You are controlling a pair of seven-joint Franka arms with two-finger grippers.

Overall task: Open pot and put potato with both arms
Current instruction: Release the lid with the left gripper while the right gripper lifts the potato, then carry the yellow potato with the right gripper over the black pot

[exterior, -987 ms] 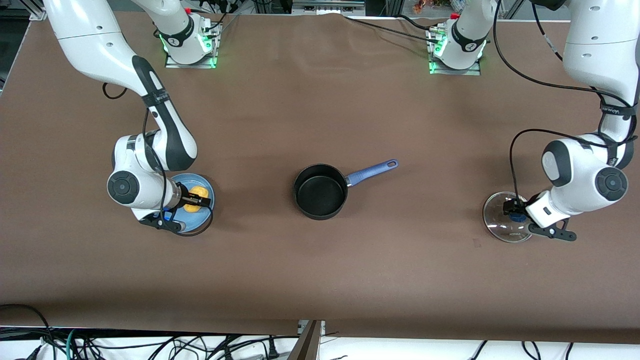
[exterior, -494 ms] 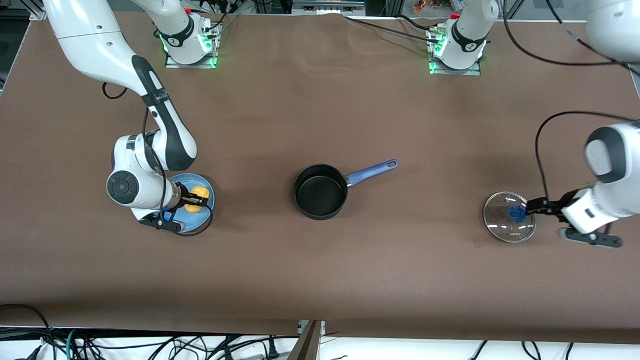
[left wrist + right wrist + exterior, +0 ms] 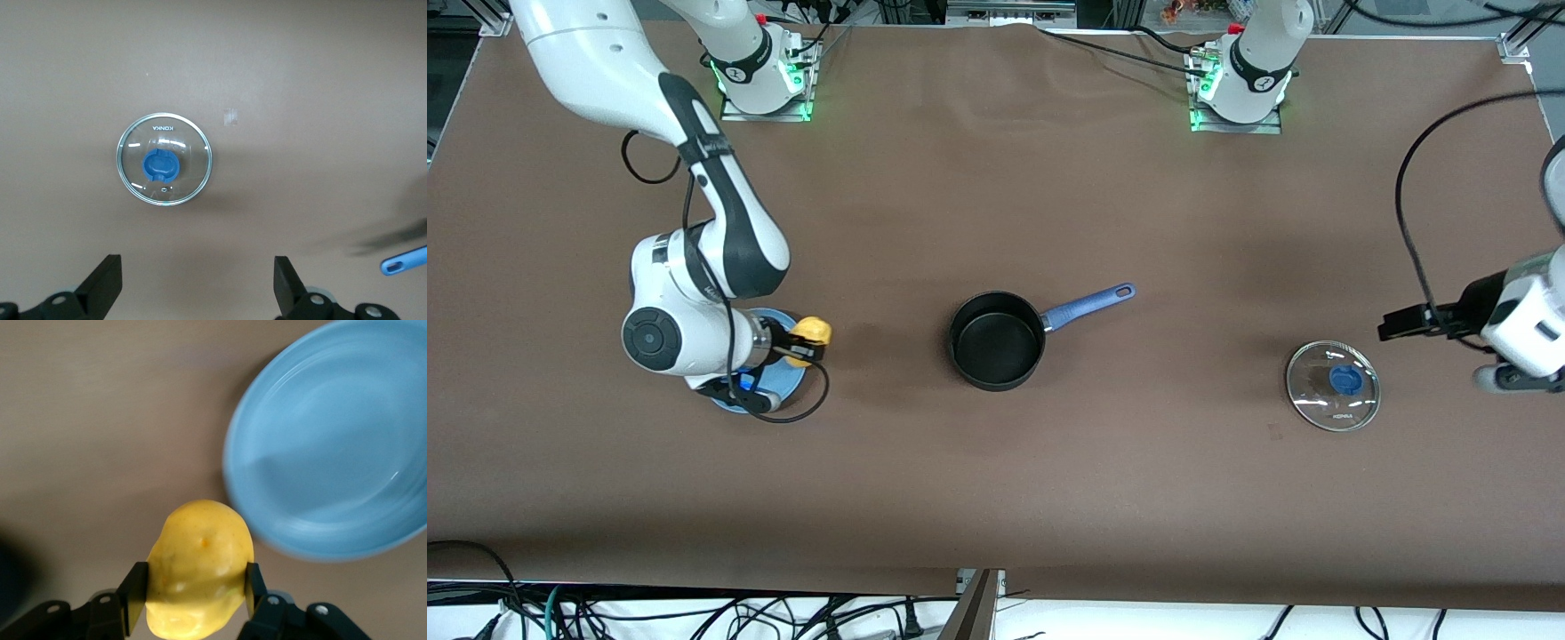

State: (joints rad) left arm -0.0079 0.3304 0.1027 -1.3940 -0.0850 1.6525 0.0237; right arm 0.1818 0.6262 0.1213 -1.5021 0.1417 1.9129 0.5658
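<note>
Potato [image 3: 199, 570] pinched between the right gripper [image 3: 799, 342] fingers, up off the blue plate [image 3: 783, 380] and over its edge toward the pot, presumably for the carry across; pot [image 3: 997, 340] open at mid-table, well apart from the potato; glass lid [image 3: 1332, 386] parked flat near the left arm's end, out of the way; left gripper [image 3: 1400, 322] spread wide, holding nothing, over bare table beside that lid.

We take the pot [image 3: 997, 340] as our landmark, mid-tabletop [image 3: 996, 480]. Toward the right arm's end lies the plate [image 3: 783, 380], the potato [image 3: 811, 331] above its pot-side edge. Toward the left arm's end lies the lid [image 3: 1332, 386].
</note>
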